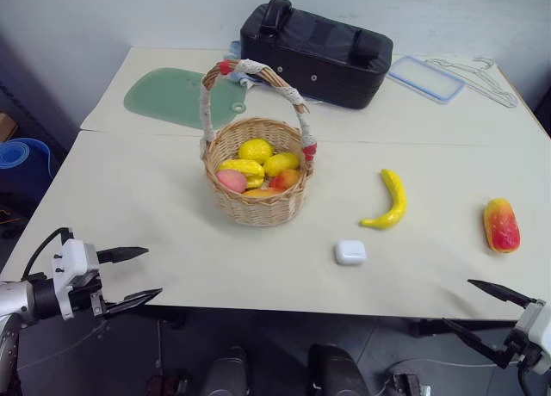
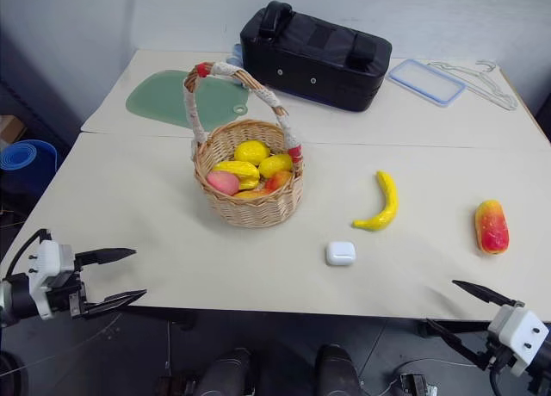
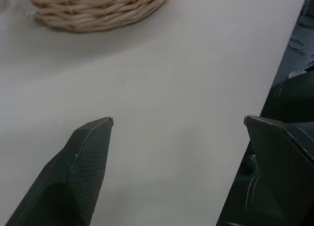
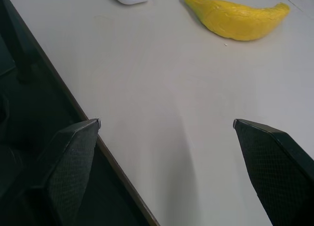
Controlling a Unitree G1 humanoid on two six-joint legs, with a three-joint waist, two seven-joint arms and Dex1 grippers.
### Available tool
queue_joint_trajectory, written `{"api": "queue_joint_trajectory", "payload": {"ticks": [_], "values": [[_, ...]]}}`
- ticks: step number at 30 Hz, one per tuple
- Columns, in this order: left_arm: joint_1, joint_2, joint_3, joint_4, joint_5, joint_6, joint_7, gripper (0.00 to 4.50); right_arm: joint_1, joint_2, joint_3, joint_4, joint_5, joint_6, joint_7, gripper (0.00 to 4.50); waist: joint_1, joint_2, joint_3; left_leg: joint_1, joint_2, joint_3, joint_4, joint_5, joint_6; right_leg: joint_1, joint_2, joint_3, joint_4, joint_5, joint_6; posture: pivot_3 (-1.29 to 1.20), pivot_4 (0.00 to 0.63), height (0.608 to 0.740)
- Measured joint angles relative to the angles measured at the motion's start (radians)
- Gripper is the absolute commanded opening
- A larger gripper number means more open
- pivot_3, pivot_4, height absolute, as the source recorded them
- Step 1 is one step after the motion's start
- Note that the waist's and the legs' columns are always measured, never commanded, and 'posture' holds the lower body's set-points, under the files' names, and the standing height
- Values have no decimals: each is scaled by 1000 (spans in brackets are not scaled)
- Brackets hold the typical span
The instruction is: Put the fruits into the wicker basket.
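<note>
Two fruits are not yet in the wicker basket point(image 1: 256, 208): the banana point(image 1: 389, 203) and the mango-like fruit point(image 1: 501, 225), both lying on the table point(image 1: 155, 215) to the right of the basket. The banana is near the basket, with a small white case point(image 1: 349, 252) just in front of it; the mango-like fruit lies well apart, close to the right edge of the table. Several small fruits point(image 1: 256, 165), yellow and pink-red, are already inside the basket.

Both fruits look like light, hollow toys with a smooth, hard skin, so I judge them a little slippery and easy to push away. The banana seems best taken across its middle, where it is thickest (the thin ends may slip out). The mango-like fruit is oblong, so a hold across its short width seems safer.

At the near table edge, the left gripper point(image 1: 129, 277) has its fingers spread wide and holds nothing. The right gripper point(image 1: 482, 310) is also wide apart and empty, in front of the mango-like fruit.
</note>
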Motion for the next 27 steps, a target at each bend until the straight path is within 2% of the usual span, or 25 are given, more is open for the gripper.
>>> {"api": "queue_joint_trajectory", "payload": {"ticks": [3, 7, 11, 15, 18, 23, 27], "values": [[-11, -16, -17, -54, -28, 33, -2, 4500, -4, -8, 13, -25, 13, 16, 1, 4481, 0, 0, 0, 0, 0, 0, 0, 0, 0, 0, 0, 0, 1, 0, 0, 0, 150, 740], [-30, -33, -83, -170, -69, 99, 3, 4500, -5, -99, 114, -237, 72, 149, 44, 4481, -1, 0, 0, 0, 2, 0, 1, 0, 0, 0, 1, 1, 2, 0, 0, 0, 150, 740], [-98, -62, -158, -280, -99, 143, 24, 4500, -153, -165, 253, -380, 98, 363, 9, 4481, 1, 0, 0, -1, 2, -2, 6, -1, -1, 0, 1, 0, 2, 1, -2, 0, 150, 740], [-150, -72, -222, -298, -101, 155, 18, 4500, -320, -168, 415, -360, 9, 472, -26, 4481, 5, 0, 0, -3, 2, -1, 9, -2, 0, -1, 1, -1, 2, 1, -2, 0, 150, 740], [-190, -84, -255, -298, -101, 162, 18, 4500, -446, -131, 501, -285, -33, 523, -41, 4481, 7, 0, 0, -4, 2, 0, 11, -3, 1, 0, 1, -1, 2, 1, -2, 0, 150, 740], [-233, -157, -281, -304, -112, 186, 80, 4500, -633, -84, 589, -139, -87, 542, -42, 4481, 3, 0, 0, -4, 2, -1, 12, -3, 1, 0, 1, -2, 8, 1, -1, 0, 150, 740], [-219, -165, -291, -305, -107, 186, 86, 4500, -749, -56, 633, -19, -122, 553, -26, 4481, 0, 0, 0, -4, 2, 0, 12, -3, 1, -1, 1, -2, 8, 1, -1, 0, 150, 740]]}}
